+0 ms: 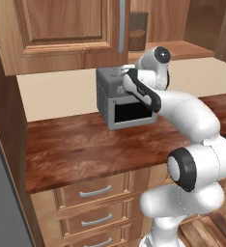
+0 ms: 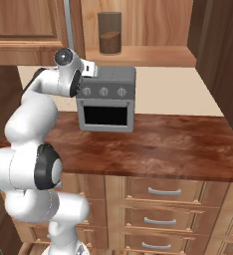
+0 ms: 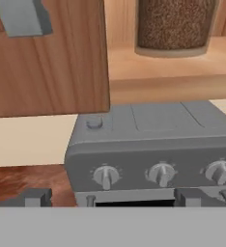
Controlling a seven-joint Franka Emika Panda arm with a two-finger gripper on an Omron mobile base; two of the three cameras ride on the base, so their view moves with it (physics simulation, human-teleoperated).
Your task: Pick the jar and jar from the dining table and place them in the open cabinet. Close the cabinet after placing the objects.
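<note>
We see 1 jar [image 2: 110,34] on the cabinet [image 2: 138,55] shelf, at 12 o'clock above the oven [image 2: 107,99]; our gripper [image 3: 112,197] is spread and empty.

One jar [image 2: 110,34], one grey oven [image 2: 106,98] with three knobs [image 3: 162,174], one counter [image 2: 158,144].

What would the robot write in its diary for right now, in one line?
slim jar: on cabinet shelf | gripper: open, empty, facing grey oven | cabinet door: open

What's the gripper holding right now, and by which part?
Nothing: the gripper is open and empty before the grey oven; the slim powder-filled glass jar stands on the cabinet shelf.
</note>
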